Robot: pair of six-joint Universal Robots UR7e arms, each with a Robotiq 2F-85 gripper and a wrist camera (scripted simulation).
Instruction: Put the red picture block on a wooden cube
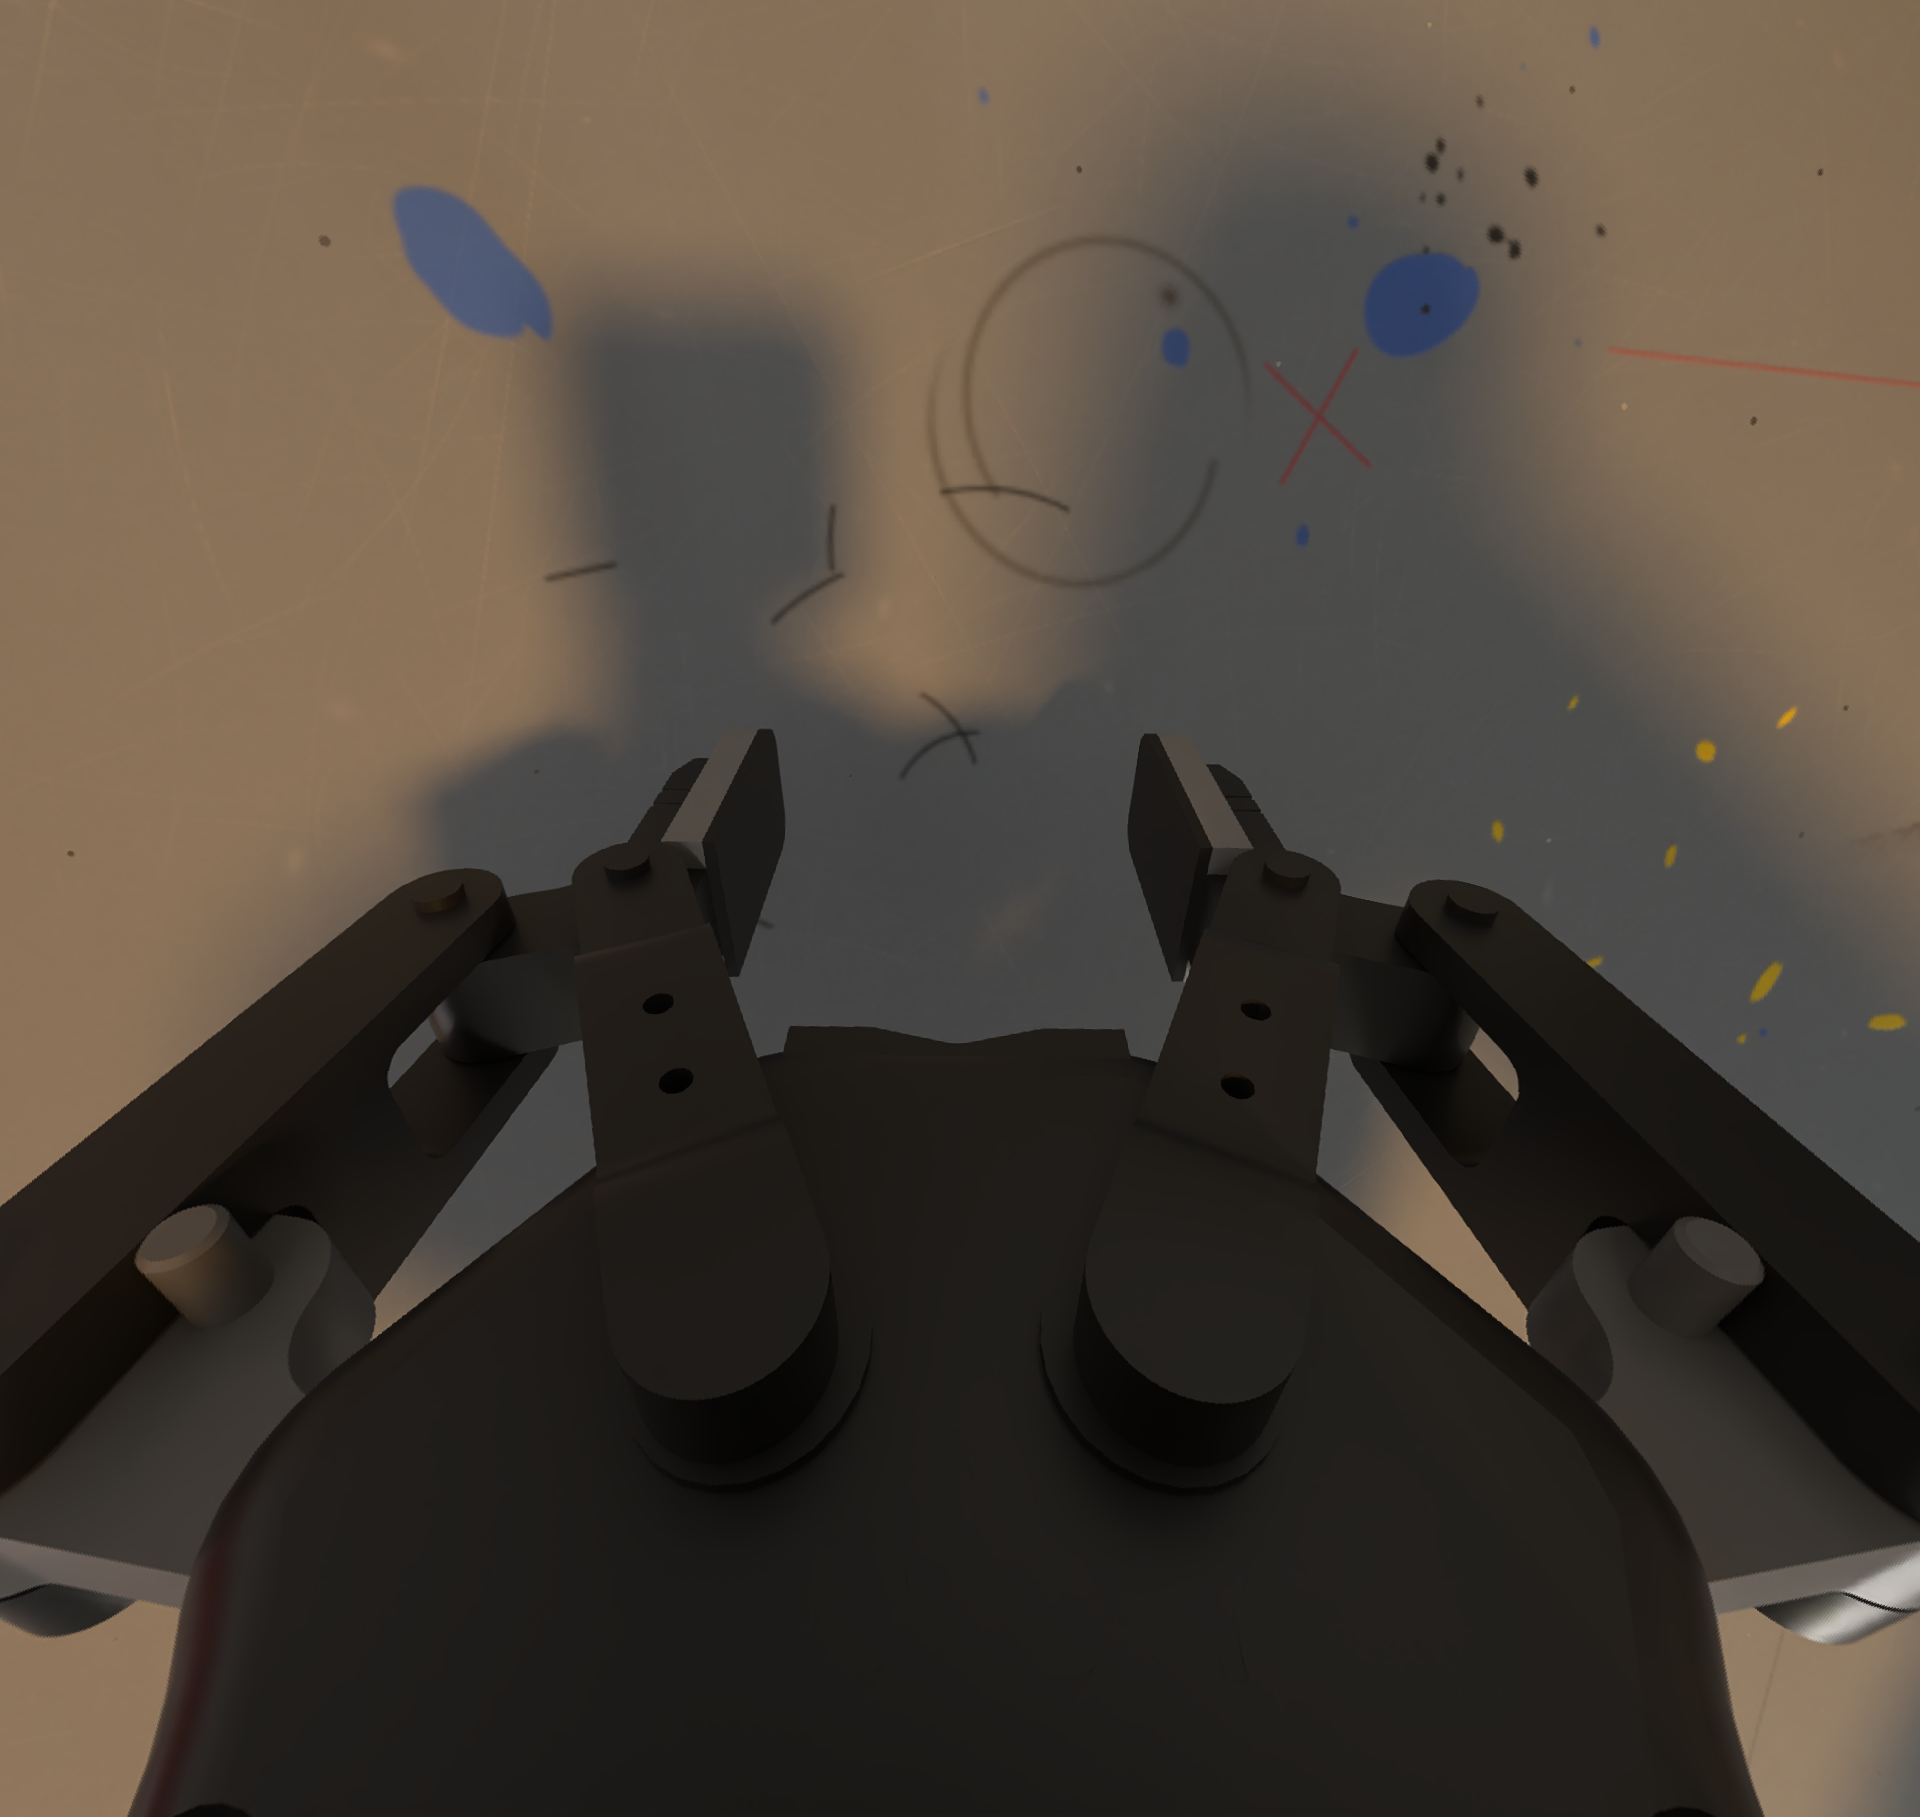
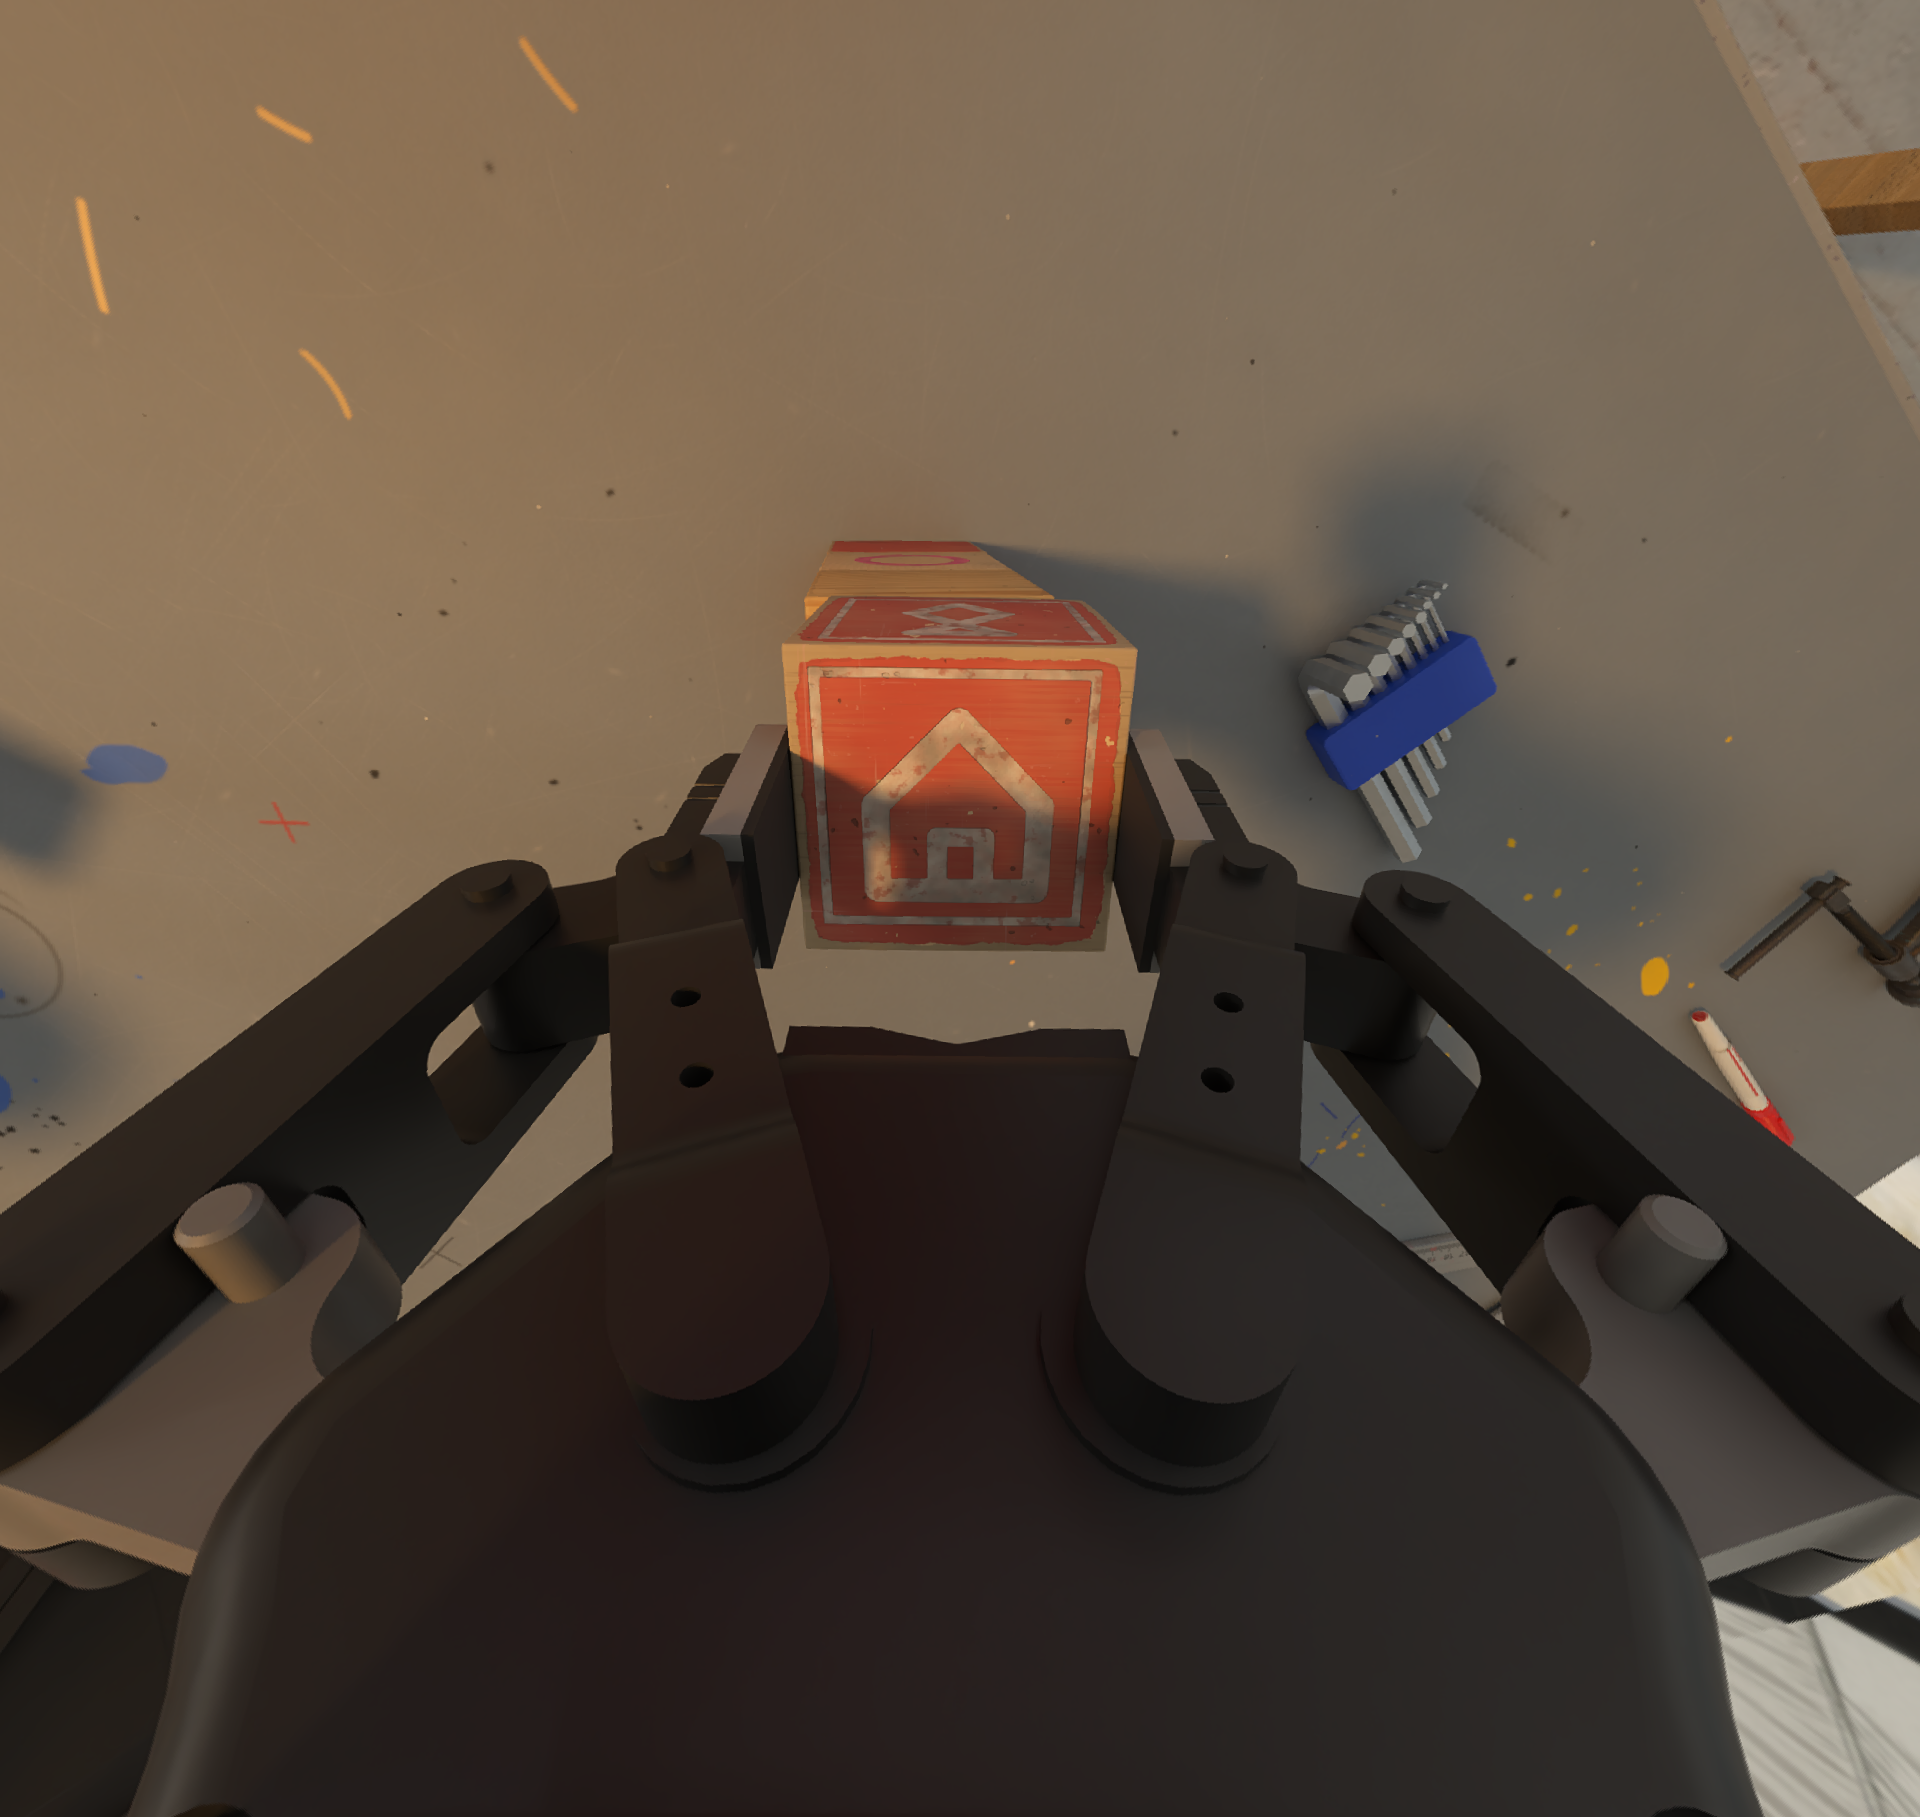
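Observation:
My right gripper [image 2: 956,744] is shut on the red picture block [image 2: 956,801], one pad on each side. The block has wooden edges, and the red face with a white house outline faces the camera. Just beyond it, a wooden cube [image 2: 914,567] with a pink ring on a red face is mostly hidden behind the block. I cannot tell whether the two touch. My left gripper [image 1: 956,744] is open and empty over the bare tan table [image 1: 312,624]. Neither the block nor the cube shows in the left wrist view.
A blue holder with several grey hex keys [image 2: 1392,718] lies right of the block. A red-and-white marker [image 2: 1740,1076] and a dark metal clamp [image 2: 1839,926] lie farther right, near the table's right edge [image 2: 1766,136]. Paint spots and pen marks cover the tabletop.

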